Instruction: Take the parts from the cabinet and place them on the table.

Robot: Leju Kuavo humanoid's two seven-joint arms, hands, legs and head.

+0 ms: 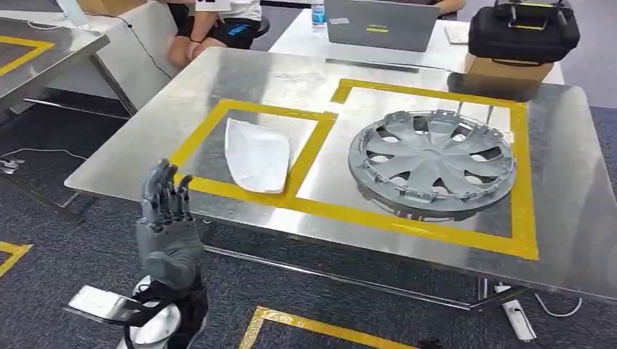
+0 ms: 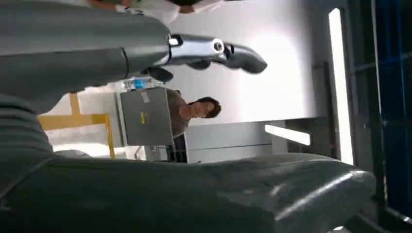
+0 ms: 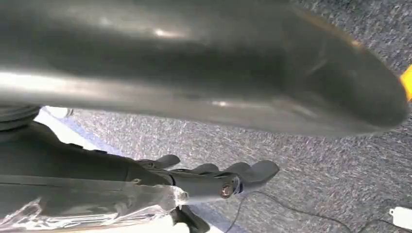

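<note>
Left hand [image 1: 166, 222] sits raised off the worktop's [image 1: 240, 73] near edge with fingers apart and nothing in them — the white part [image 1: 256, 155] lies at about 1 o'clock from it, long axis running away from the robot, the hubcap [image 1: 431, 158] further off at 2 — the right hand [image 3: 214, 182] holds nothing.

Indoor lab or test workspace, office-like. Stainless steel table [image 1: 218, 80] marked off with yellow tape [image 1: 305, 156] into rectangular zones; more yellow tape on the grey carpet floor [image 1: 58, 291]. A second steel table [image 1: 36, 51] stands to one side. Behind, a white desk [image 1: 305, 40] carries a grey laptop [image 1: 382, 22], a water bottle [image 1: 318, 14], a black case [image 1: 524, 29] on a cardboard box [image 1: 509, 69]. Seated people [image 1: 218, 25] nearby. A power strip [image 1: 518, 318] with cable lies on the floor.
</note>
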